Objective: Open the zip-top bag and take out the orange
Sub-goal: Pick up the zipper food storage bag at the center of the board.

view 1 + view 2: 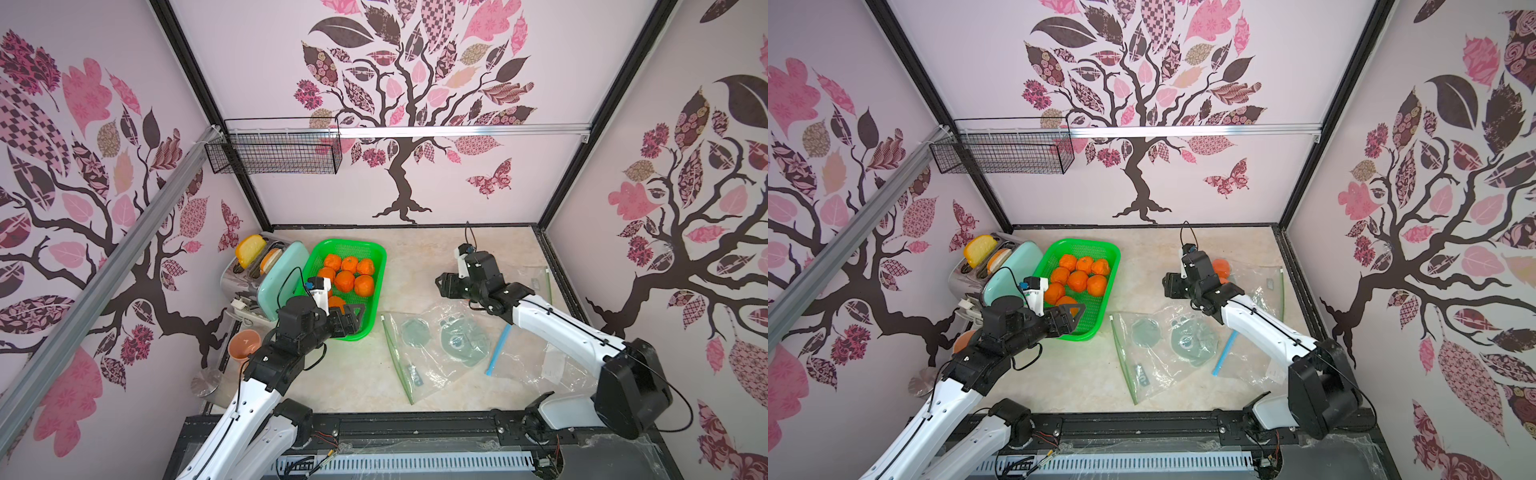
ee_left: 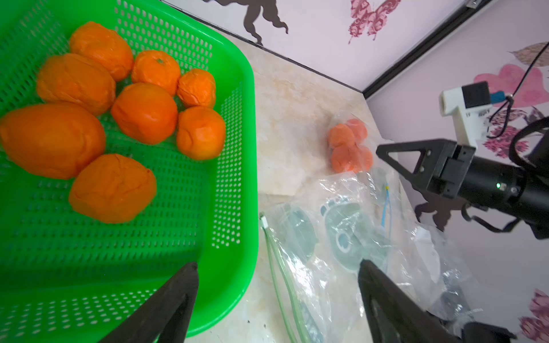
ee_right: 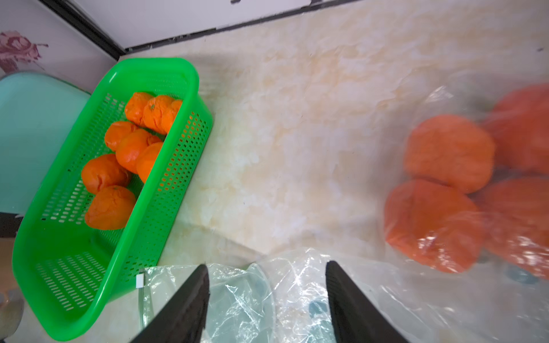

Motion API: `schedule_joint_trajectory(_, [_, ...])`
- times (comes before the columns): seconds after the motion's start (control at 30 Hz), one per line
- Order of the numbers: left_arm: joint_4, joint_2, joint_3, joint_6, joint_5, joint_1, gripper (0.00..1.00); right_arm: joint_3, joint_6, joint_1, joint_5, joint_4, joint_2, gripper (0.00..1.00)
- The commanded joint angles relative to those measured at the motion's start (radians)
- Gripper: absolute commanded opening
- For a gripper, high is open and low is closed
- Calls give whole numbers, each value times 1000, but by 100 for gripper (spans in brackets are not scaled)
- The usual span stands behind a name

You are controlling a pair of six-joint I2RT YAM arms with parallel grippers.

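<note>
Where the right gripper point(image 3: 266, 267) hangs, its fingers point(image 3: 190, 297) stand well apart with nothing between them. Only the crumpled film of empty bags point(image 3: 246, 300) lies under the tips. The zip-top bag point(image 3: 463, 208) lies off to one side of those fingers, clear of both. It rests on the bench point(image 3: 297, 133) with several oranges point(image 3: 448, 154) bunched inside against its film. In a top view the oranges point(image 1: 1221, 268) show just past the right wrist, on the right-wall side of it, toward the back. The bag's green zip strip point(image 1: 1282, 291) runs close along the black frame point(image 1: 1298, 282) at the foot of that wall, so there is little room on that side. Whether the zip is sealed cannot be told. Between the bagged fruit and the green basket point(image 3: 166, 222), a broad strip of bare bench runs to the back wall.

The left gripper point(image 2: 277, 265) is likewise spread wide and holds nothing. One finger hangs over the near end of the basket and the other over the empty bags point(image 2: 341, 237), with the basket's rim point(image 2: 252, 166) below the gap. The loose oranges point(image 2: 142, 112) lie farther in, apart from those fingertips. Past the basket a mint toaster point(image 1: 278, 274) stands between it and the left wall, closing that side.
</note>
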Motion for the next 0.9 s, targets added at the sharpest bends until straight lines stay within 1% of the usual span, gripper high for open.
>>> schedule_joint_trajectory(0.0, [-23, -41, -17, -29, 95, -7, 84, 5, 5, -30, 173, -187, -32, 65])
schedule_joint_trajectory(0.17, [3, -61, -47, -50, 147, -23, 82, -101, 48, -149, 232, -210, -69, 67])
schedule_joint_trajectory(0.23, [13, -64, -54, -55, 162, -24, 82, -139, 32, -185, 274, -200, -63, 71])
schedule_joint_trajectory(0.33, [22, -72, -61, -58, 169, -24, 82, -149, 23, -239, 331, -215, -23, 78])
schedule_joint_trajectory(0.47, [29, -78, -66, -59, 161, -24, 81, -153, 33, -362, 298, -195, 30, 78])
schedule_joint_trajectory(0.63, [31, -88, -66, -59, 174, -24, 81, -86, 33, -496, 294, -189, 79, 79])
schedule_joint_trajectory(0.7, [33, -94, -68, -61, 172, -24, 81, -63, 23, -570, 243, -157, 109, 81])
schedule_joint_trajectory(0.77, [35, -98, -70, -62, 176, -24, 81, -29, 15, -620, 205, -143, 155, 84])
schedule_joint_trajectory(0.83, [38, -101, -71, -63, 184, -24, 81, 9, 5, -655, 138, -124, 227, 87])
schedule_joint_trajectory(0.87, [40, -102, -71, -63, 188, -24, 81, 43, 8, -674, 96, -144, 274, 88])
